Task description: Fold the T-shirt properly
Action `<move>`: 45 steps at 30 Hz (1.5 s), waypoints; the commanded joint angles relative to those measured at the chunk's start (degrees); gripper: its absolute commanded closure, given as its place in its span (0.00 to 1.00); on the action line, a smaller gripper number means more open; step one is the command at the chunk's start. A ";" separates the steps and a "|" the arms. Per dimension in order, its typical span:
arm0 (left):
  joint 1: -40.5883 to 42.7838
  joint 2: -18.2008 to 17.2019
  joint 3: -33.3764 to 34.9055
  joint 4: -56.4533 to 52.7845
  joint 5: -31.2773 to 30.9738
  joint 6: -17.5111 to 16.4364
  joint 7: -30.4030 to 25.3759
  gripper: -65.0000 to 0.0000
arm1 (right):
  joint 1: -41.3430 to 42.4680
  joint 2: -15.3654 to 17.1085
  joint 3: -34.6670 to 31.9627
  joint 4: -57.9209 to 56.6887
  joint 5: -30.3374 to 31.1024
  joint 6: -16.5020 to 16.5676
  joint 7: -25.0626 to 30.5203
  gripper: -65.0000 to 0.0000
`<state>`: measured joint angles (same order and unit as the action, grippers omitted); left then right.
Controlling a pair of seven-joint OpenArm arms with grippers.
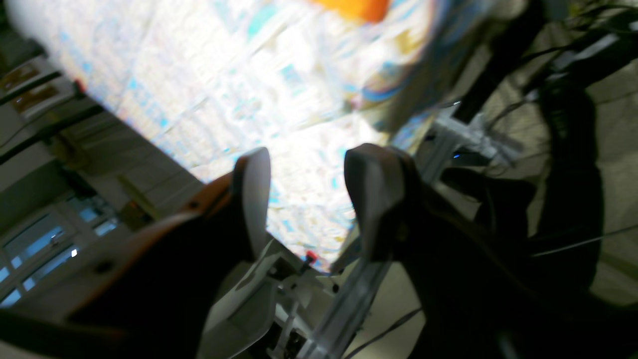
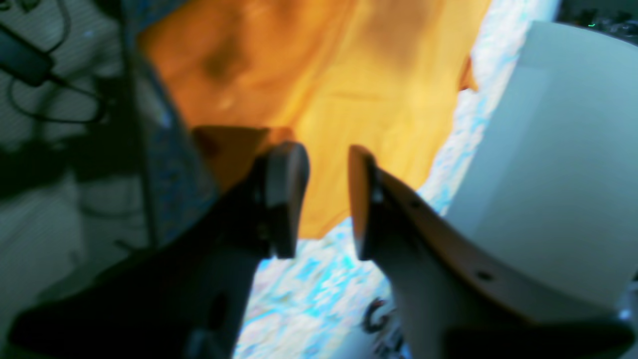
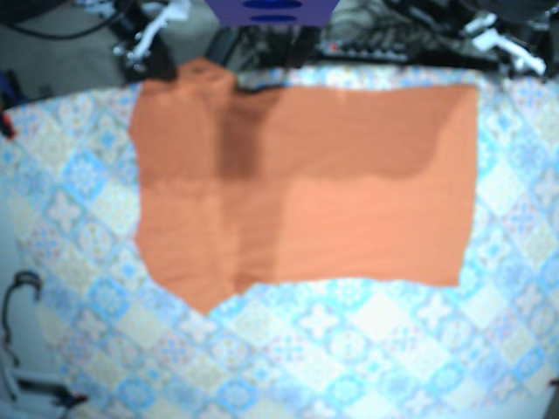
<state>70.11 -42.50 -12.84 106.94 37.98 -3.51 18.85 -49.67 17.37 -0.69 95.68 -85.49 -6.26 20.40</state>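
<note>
Both tools stand open. The left tool (image 1: pixel 309 164) hangs with its two fingers parted and nothing between them, out by the edge of the tabletop (image 1: pixel 224 75), whose blue-and-cream tile pattern fills the space beyond it. That view is blurred, and only a sliver of the orange T-shirt (image 1: pixel 356 7) shows at its top edge, well apart from the fingers. The right tool (image 2: pixel 324 164) is likewise spread and empty, held over the tabletop (image 2: pixel 309 279) near one edge of the T-shirt (image 2: pixel 349 99); whether it touches the cloth I cannot tell. From above, the T-shirt (image 3: pixel 349 218) lies flat on the far half of the tabletop (image 3: pixel 349 358). It forms a rough rectangle, with a darker vertical band left of centre and a lighter panel at lower right. Its lower left corner comes to a point.
</note>
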 commanded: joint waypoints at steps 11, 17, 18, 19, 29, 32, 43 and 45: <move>0.62 0.43 -0.57 0.54 0.13 0.83 0.36 0.56 | 3.21 0.44 0.29 -11.77 0.49 -7.32 0.30 0.50; 0.62 0.43 -0.57 0.54 0.13 0.83 1.85 0.56 | 5.49 0.44 0.64 -12.82 0.49 -8.20 0.12 0.43; 0.62 0.43 -0.57 0.54 0.13 0.83 1.94 0.56 | 5.49 0.44 0.73 -12.82 0.49 -8.20 0.12 0.43; 0.62 0.43 -0.57 0.54 0.05 0.83 2.12 0.56 | 5.49 0.44 0.73 -12.82 0.49 -8.20 0.04 0.43; 0.62 0.43 -0.57 0.54 0.05 0.83 2.20 0.56 | 8.57 1.67 0.73 -13.79 0.49 -8.11 0.04 0.43; 0.62 0.43 -0.57 0.54 0.05 0.83 2.20 0.56 | 9.54 1.67 0.73 -13.88 0.49 -8.11 0.04 0.43; 0.62 2.02 0.14 0.54 0.05 0.83 2.20 0.56 | 9.54 2.46 0.82 -13.17 0.49 -8.11 0.04 0.43; 0.62 2.02 0.14 0.54 0.05 0.83 2.20 0.56 | 9.45 2.55 0.82 -13.09 0.49 -8.11 0.04 0.43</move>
<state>69.97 -40.01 -12.45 106.94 37.74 -3.31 20.58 -39.90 19.20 -0.23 81.52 -85.71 -13.13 20.82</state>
